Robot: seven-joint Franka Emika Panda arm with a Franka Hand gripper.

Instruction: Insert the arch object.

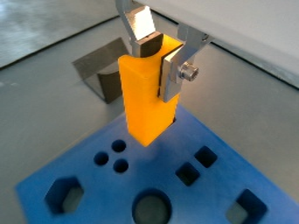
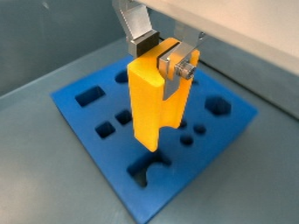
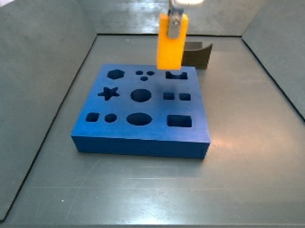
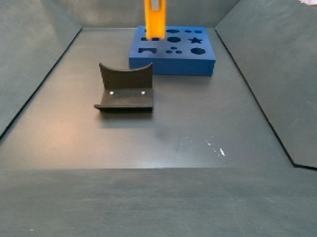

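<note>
The arch object [image 1: 149, 98] is a bright orange elongated block, held upright with a groove down its side; it shows in both wrist views [image 2: 158, 101] and both side views [image 3: 172, 41] [image 4: 155, 18]. My gripper [image 1: 162, 54] is shut on its upper end, also seen in a wrist view [image 2: 162, 54]. The block hangs just above the blue board [image 3: 141, 102] with several shaped holes, over its far edge in a side view. In a wrist view the arch-shaped hole [image 2: 146, 166] lies below the block's lower end. The board shows in the far side view too [image 4: 180, 51].
A dark grey block with a curved hollow [image 4: 124, 88] stands on the grey floor, apart from the board; it shows behind the board in a side view [image 3: 198, 55] and in a wrist view [image 1: 100, 74]. Grey bin walls [image 4: 50, 65] surround the floor.
</note>
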